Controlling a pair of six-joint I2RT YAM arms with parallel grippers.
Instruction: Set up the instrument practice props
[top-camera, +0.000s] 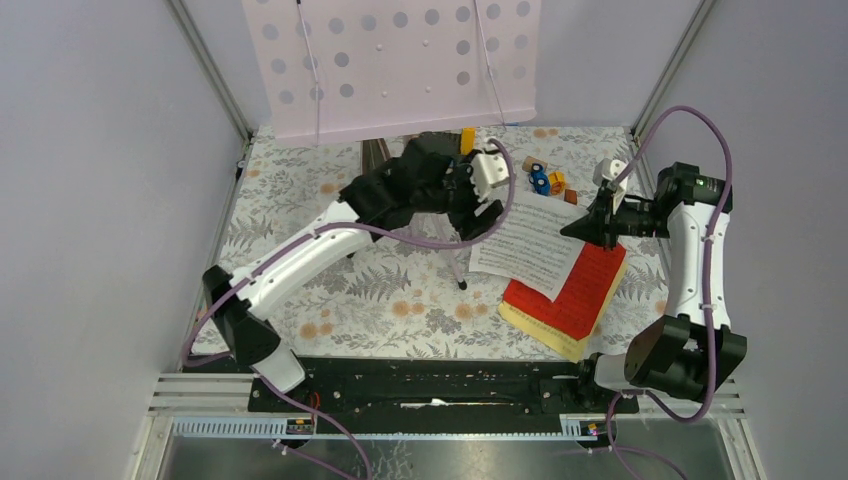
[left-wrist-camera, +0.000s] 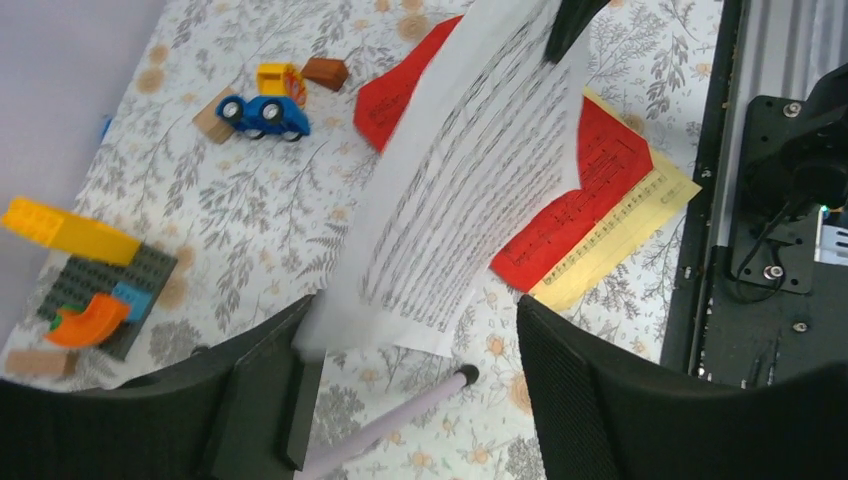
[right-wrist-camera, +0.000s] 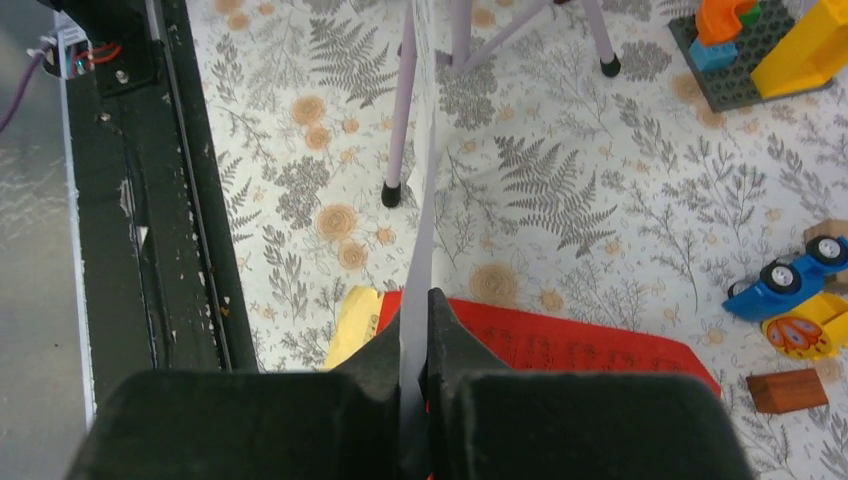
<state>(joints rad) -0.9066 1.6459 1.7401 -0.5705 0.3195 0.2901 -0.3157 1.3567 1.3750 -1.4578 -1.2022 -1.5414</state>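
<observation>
The pale pink perforated panel (top-camera: 390, 60) stands upright at the back. My right gripper (top-camera: 592, 225) is shut on the right edge of the white sheet-music page (top-camera: 530, 240) and holds it lifted; it shows edge-on in the right wrist view (right-wrist-camera: 425, 200) between the shut gripper (right-wrist-camera: 415, 320). The red page (top-camera: 578, 290) lies on the yellow page (top-camera: 545, 335) on the table. My left gripper (left-wrist-camera: 410, 390) is open, and the white page's (left-wrist-camera: 470, 180) near corner reaches between its jaws against the left finger (left-wrist-camera: 270, 400). A lilac tripod leg (left-wrist-camera: 400, 415) runs below.
Orange-yellow toy blocks on a dark base (left-wrist-camera: 90, 280) sit at the back beside a blue toy car (left-wrist-camera: 265, 110) and small brown blocks (top-camera: 570, 196). The black rail (top-camera: 430, 385) runs along the near edge. Grey walls close in both sides.
</observation>
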